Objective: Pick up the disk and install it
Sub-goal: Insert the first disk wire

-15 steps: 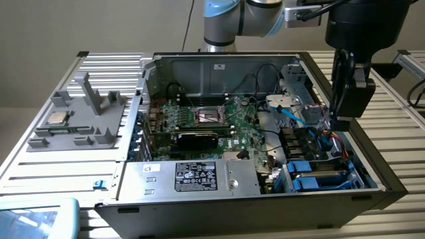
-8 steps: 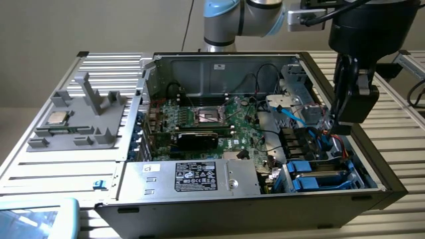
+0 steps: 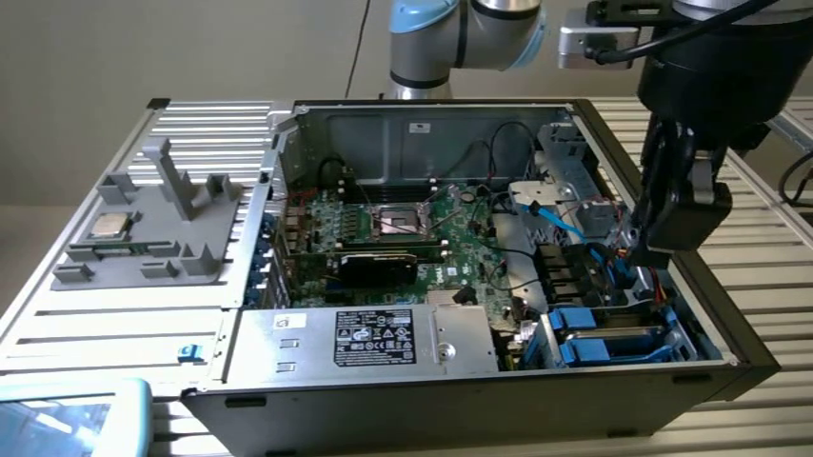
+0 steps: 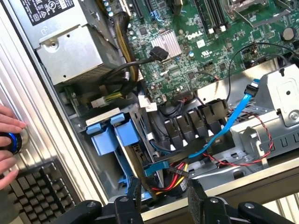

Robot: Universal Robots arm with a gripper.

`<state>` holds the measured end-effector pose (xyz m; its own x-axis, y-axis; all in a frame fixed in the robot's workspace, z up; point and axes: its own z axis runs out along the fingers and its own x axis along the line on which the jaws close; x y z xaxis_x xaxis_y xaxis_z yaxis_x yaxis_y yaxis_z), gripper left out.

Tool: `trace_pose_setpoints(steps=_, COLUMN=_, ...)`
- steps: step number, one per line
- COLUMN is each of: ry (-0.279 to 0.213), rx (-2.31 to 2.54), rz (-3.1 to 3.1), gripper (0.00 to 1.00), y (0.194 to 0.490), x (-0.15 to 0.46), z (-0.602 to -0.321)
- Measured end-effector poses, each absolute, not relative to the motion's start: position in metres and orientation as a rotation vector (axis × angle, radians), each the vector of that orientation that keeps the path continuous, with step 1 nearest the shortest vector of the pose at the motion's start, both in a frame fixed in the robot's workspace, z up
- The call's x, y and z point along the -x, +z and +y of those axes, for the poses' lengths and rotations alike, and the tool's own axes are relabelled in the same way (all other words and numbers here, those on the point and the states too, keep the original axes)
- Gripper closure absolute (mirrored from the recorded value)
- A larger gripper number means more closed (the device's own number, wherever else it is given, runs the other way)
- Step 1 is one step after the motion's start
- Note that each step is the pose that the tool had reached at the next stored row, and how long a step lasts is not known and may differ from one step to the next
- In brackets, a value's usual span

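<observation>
The end effector [image 4: 164,195] is seen released. Its two black fingers [image 4: 133,189] are spread well apart, and nothing is gripped or touched between them. It is held low over the drive-bay corner of the open computer case [image 3: 711,367].

The disk [image 4: 114,140], framed by its blue carrier, is found in the drive bay below the end effector, a little to the outside of one finger and apart from it. Whether it is fully seated cannot be told.

A bundle of red, yellow and black wires [image 4: 174,175] is seen through the gap between the fingers. A light blue data cable [image 4: 224,123] is run beyond the other finger. Farther from the end effector, the green motherboard [image 4: 196,42] and the silver power supply box [image 4: 77,51] are seen.

Well off to the side, on the slatted desk [image 4: 32,93], a person's hand [image 4: 9,135] is laid on a blue-lit knob [image 4: 13,142], next to a black keyboard [image 4: 37,193].
</observation>
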<state>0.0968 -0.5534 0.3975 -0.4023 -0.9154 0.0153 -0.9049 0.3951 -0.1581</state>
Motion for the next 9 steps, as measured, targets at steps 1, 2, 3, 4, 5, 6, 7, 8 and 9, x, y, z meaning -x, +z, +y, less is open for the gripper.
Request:
trace_pose_setpoints(steps=1, ry=-0.211, rx=1.676, rz=2.564, gripper=0.48, y=0.398, x=-0.097, z=-0.557)
trace_pose_setpoints(steps=2, ry=-0.206, rx=1.679, rz=2.567, gripper=0.48, y=0.397, x=-0.097, z=-0.560)
trace_pose_setpoints(steps=3, ry=-0.201, rx=1.681, rz=2.570, gripper=0.48, y=0.398, x=-0.097, z=-0.563)
trace_pose_setpoints(steps=4, ry=-0.196, rx=1.683, rz=2.573, gripper=0.48, y=0.398, x=-0.097, z=-0.566)
trace_pose_setpoints(steps=5, ry=-0.190, rx=1.685, rz=2.576, gripper=0.48, y=0.397, x=-0.097, z=-0.570)
trace_pose_setpoints(steps=6, ry=-0.184, rx=1.687, rz=2.579, gripper=0.48, y=0.397, x=-0.097, z=-0.573)
trace_pose_setpoints(steps=7, ry=-0.176, rx=1.689, rz=2.582, gripper=0.48, y=0.398, x=-0.097, z=-0.575)
trace_pose_setpoints(steps=8, ry=-0.167, rx=1.691, rz=2.585, gripper=0.48, y=0.397, x=-0.097, z=-0.578)
trace_pose_setpoints(steps=9, ry=-0.157, rx=1.692, rz=2.587, gripper=0.48, y=0.397, x=-0.097, z=-0.581)
